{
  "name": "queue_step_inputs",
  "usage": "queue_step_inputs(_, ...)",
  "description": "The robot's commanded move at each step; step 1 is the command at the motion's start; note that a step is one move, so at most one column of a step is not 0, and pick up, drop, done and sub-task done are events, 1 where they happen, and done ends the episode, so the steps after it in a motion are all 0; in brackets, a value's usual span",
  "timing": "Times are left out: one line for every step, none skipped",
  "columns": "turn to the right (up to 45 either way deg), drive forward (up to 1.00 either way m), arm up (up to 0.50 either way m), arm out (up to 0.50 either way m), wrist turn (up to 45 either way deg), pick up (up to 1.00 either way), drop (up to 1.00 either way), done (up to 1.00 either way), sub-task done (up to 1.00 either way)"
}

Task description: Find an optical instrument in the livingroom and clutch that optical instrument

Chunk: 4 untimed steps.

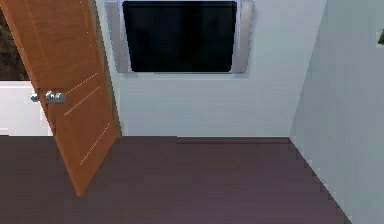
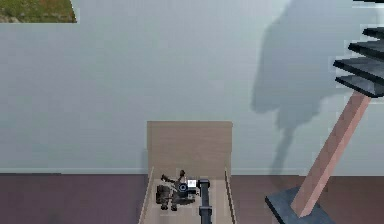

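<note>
With the tool at six o'clock before a pale wooden box, I cannot tell whether it is holding anything or where the optical instrument is; I am expecting stiff, fragile glass, best gripped by its body.

I am facing a pale wall holding a dark television. A brown door is standing open at the left.
</note>
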Motion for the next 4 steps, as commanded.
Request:
queue_step_inputs(0.0, 0.00, -0.30, 0.00, 0.0, 0.00, 0.00, 0.00, 0.00)
queue_step_inputs(0.0, 0.00, 0.00, 0.00, 0.0, 1.00, 0.00, 0.00, 0.00)
queue_step_inputs(0.0, 0.00, 0.10, 0.00, 0.0, 0.00, 0.00, 0.00, 0.00)
queue_step_inputs(0.0, 0.00, 0.00, 0.00, 0.0, 0.00, 0.00, 1.00, 0.00)
